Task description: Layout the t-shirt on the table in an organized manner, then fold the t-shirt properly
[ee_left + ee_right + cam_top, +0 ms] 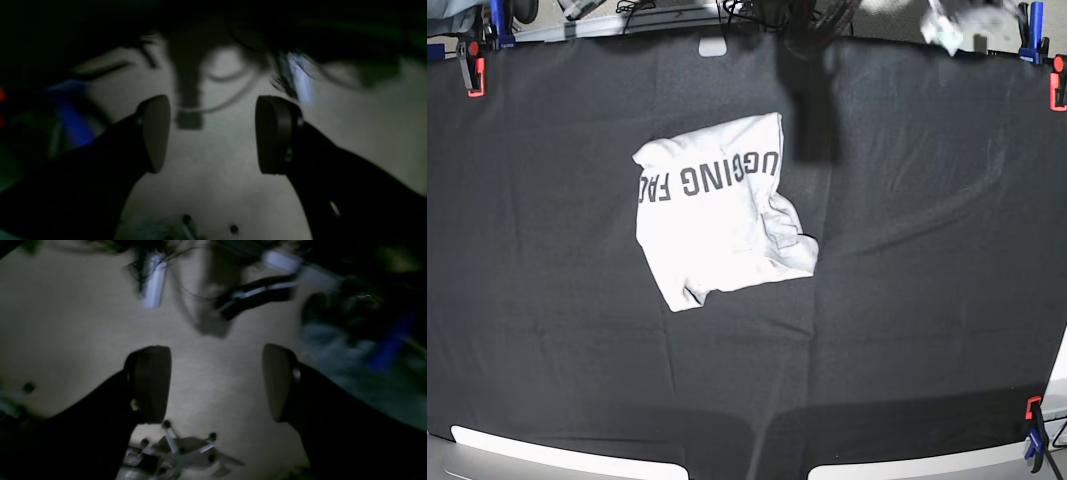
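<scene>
Two hands are on record, each seen from its own wrist camera. The left hand [213,133] stands part open, its two dark, rounded oval pads [156,133] well apart with nothing between them. The right hand [217,383] stands wide and holds nothing. Both look down on a pale, blurred floor [66,323] crossed by cables; detail there is too soft to tell.

In the base view, one surface [927,300] fills the frame, covered by a matte black cloth with faint crease lines. Two pale curved strips lie along its near edge.

One t-shirt [717,215] lies a little left of the centre of the surface and slightly toward its far edge, bunched into a rough, rumpled quadrilateral of white fabric. Dark block lettering runs upside down across its far part, partly folded under.

Clamps sit at the edges: four blue and three red are visible, one blue clamp [1033,440] at the near right corner.
</scene>
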Motion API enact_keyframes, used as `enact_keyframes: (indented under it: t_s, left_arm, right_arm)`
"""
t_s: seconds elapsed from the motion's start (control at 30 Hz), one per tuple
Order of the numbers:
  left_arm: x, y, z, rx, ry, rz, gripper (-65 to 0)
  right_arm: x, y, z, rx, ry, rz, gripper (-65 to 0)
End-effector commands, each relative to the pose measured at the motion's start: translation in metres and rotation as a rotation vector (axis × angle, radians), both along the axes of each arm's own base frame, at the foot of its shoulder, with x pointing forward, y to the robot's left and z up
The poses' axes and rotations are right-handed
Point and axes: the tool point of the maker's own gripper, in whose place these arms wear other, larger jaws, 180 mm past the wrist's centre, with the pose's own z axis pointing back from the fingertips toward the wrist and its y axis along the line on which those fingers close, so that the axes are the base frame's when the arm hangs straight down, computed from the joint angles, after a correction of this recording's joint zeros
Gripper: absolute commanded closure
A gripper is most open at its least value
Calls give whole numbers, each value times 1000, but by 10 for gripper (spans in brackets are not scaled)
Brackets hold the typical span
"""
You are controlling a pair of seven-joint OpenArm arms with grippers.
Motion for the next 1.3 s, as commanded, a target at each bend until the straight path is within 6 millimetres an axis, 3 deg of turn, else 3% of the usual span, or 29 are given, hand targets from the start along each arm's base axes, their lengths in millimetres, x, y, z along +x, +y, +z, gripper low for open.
enact_keyframes:
  t_s: [0.0,0.13,0.3,0.47,0.6,0.7,0.8,0.97,1.27]
  left_arm:
    - [-16,1,-5,-5,44,-14,-371]
    - [-61,16,-43,15,182,22,-371]
    - [-84,36,-99,31,201,121,-371]
    - [-69,47,-153,35,145,222,-371]
    - [-37,47,-186,2,19,290,-371]
    - [-39,33,-208,-86,66,299,-371]
    - [-56,20,-224,-161,155,325,-371]
    - [-68,19,-237,-160,180,397,-371]
    - [-41,17,-239,-165,147,356,-371]
  right_arm:
    - [-12,-1,-3,0,39,3,-415]
    - [-45,4,-33,48,145,-21,-415]
    - [-69,4,-79,113,203,-5,-415]
    - [-66,2,-131,154,219,8,-415]
    - [-37,14,-173,223,119,-33,-415]
    - [-27,15,-199,233,89,-50,-415]
    - [-36,0,-222,164,149,-51,-415]
    - [-37,-30,-249,49,156,-76,-415]
    - [8,-47,-261,-7,106,-59,-415]
